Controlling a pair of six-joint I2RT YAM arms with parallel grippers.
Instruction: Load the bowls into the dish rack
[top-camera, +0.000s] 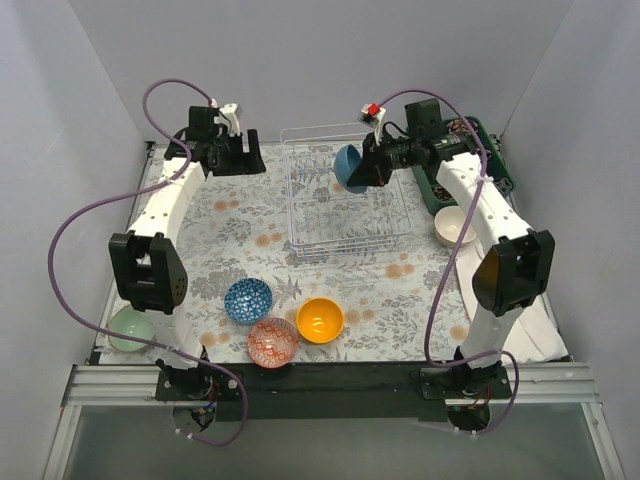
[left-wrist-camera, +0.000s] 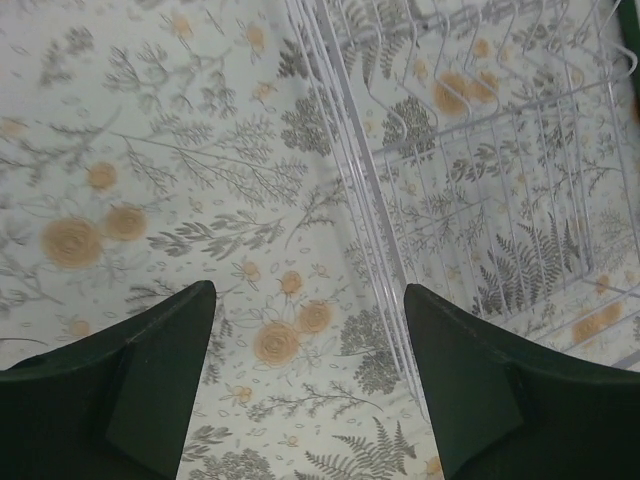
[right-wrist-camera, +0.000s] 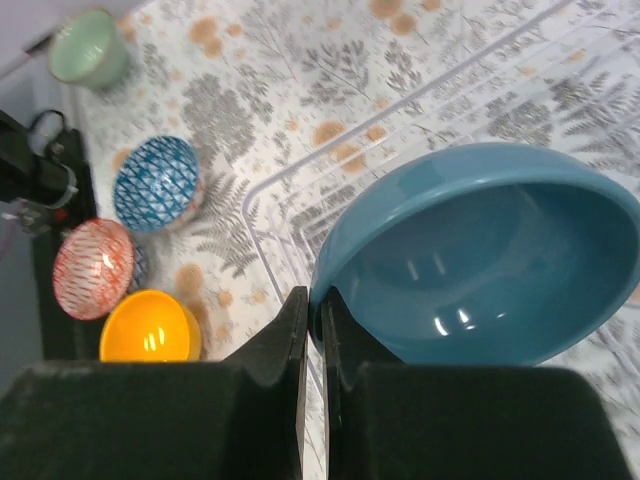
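Above dish rack (top-camera: 340, 240) | right jaws pinch blue bowl (top-camera: 347, 165) | prongs (left-wrist-camera: 405, 125) beneath

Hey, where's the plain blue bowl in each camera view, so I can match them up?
Top external: the plain blue round bowl is held tilted in the right gripper over the white wire dish rack.
Left wrist: not in it; only the rack's side shows.
Right wrist: fills centre and right, rim pinched by the gripper.
Shared landmark: the rack, seen in all three.
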